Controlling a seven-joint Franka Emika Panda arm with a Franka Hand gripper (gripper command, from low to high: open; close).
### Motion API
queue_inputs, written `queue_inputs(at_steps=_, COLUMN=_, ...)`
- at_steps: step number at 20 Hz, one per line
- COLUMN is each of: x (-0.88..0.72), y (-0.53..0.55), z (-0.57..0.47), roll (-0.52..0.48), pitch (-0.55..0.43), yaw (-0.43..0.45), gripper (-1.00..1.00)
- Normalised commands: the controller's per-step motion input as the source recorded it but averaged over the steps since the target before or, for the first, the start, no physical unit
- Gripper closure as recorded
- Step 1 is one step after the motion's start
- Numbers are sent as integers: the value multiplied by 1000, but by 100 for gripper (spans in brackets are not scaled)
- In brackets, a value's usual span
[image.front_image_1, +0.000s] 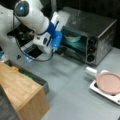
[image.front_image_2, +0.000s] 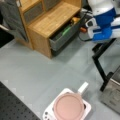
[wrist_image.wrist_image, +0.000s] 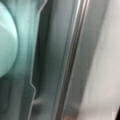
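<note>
Grey counter (image.front_image_1: 72, 90) — oven (image.front_image_1: 95, 32) open, arm reaching in.
Hand hidden at the oven mouth, grip impossible to tell; teal bowl (image.front_image_1: 72, 38) inside — pink pan (image.front_image_1: 110, 82) well apart.

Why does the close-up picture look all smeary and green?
In the wrist view the camera sits very close to the toaster oven, so its metal edge smears into streaks and the teal bowl is a soft glow. In a front view the oven's top shines with pale glare, and the claw is hidden.
</note>
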Motion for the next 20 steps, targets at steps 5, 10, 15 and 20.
queue_inputs(at_steps=5, x=51, y=-400, z=-344, roll=81, pitch=-139, yaw=77, gripper=-100)
queue_inputs(at_steps=10, x=123, y=-247, z=-132, roll=-19, pitch=-72, yaw=128, gripper=-100)
queue_inputs(at_steps=15, x=106, y=-243, z=117, roll=-88, pitch=5, yaw=150, gripper=-100)
queue_inputs(at_steps=20, x=73, y=-237, z=346, roll=-115, pitch=133, yaw=179, gripper=-100)
